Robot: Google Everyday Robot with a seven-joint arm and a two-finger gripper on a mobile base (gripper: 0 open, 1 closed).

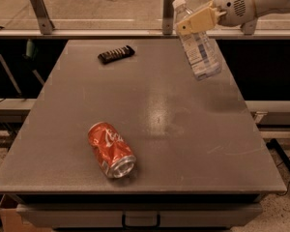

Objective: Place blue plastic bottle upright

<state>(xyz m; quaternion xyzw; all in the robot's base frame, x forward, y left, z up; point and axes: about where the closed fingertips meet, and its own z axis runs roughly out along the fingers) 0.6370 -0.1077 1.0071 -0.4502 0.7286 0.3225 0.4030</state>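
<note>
The blue plastic bottle [199, 47] is clear with a white cap and a white label with bluish print. It hangs in the air over the far right part of the grey table [150, 124], nearly upright, cap up and tilted a little to the left. My gripper [195, 22] comes in from the upper right and is shut on the bottle's upper body, below the neck. The bottle's base is well above the tabletop.
A dented red soda can [111, 150] lies on its side at the front left. A small black object [116, 54] lies at the far left-centre. Metal posts [39, 9] and a rail stand behind the table's far edge.
</note>
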